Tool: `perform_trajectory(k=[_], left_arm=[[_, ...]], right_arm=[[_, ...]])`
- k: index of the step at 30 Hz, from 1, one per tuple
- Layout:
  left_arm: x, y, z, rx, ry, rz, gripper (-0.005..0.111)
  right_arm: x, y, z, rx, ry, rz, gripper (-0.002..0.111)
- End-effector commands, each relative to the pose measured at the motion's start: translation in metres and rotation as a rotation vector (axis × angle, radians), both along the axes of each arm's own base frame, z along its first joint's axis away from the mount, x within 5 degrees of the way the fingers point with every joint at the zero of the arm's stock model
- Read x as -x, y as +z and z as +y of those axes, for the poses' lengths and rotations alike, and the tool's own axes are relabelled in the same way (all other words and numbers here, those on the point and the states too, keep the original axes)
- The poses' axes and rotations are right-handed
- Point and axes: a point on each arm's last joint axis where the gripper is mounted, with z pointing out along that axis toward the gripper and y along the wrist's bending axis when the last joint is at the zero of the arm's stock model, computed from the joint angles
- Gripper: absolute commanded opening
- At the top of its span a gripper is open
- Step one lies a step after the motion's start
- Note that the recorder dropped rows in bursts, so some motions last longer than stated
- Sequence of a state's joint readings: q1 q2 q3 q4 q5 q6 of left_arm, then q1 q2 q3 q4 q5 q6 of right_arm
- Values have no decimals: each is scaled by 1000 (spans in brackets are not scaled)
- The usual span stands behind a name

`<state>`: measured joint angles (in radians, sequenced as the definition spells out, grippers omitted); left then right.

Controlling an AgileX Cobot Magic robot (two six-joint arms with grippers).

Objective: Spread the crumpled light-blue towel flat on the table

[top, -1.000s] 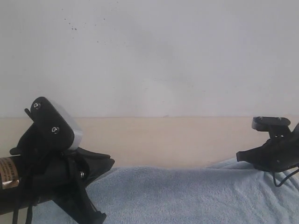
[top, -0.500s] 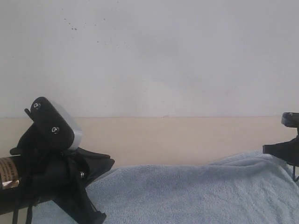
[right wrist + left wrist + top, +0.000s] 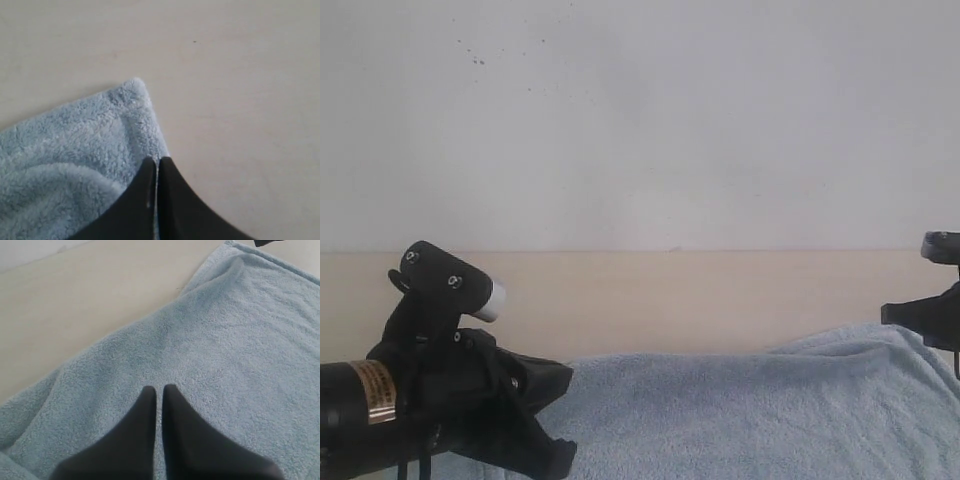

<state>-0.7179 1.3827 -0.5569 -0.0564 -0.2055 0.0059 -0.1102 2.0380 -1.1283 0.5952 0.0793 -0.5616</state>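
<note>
The pale light-blue towel [image 3: 740, 410] lies across the near part of the beige table [image 3: 670, 300], fairly smooth with a low hump at its right end. My right gripper [image 3: 157, 160] is shut on the towel's hemmed edge just below a corner [image 3: 134, 87]; in the exterior view the right gripper [image 3: 925, 312] sits at the far right edge. My left gripper [image 3: 159, 388] hangs shut over the middle of the fluffy towel [image 3: 225, 340], nothing between its fingers. The left gripper [image 3: 552, 458] and its arm sit low at the left. No tag shows.
A grey-white wall [image 3: 640, 120] with dark specks rises behind the table. Bare tabletop [image 3: 75, 305] stretches beyond the towel's far edge, and more bare tabletop [image 3: 240, 75] lies past the held corner.
The right gripper has moved out to the right with the towel's edge, drawing that end outward. The left arm has tipped lower, its wrist camera dropping.
</note>
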Motion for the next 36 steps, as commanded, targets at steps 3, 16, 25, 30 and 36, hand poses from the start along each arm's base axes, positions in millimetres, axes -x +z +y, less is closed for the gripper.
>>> perform_trajectory(k=[3,16,25,30,36], left_arm=[[-1,2,-3,16,-10,-14,4],[-1,2,-4,7,-21,-23,4],[-1,2,-4,7,-21,-23,4],[-1,2,-4,7,-21,-23,4],[-1,2,-4,7,-21,-23,4]], right_arm=[[-20,4,11,16,121,9,1],[-35,4,34,-25,247,60,1],[-37,-19,31,8,256,82,1],[-41,-24,25,50,230,45,1],[-44,-23,-8,90,135,-2,1]])
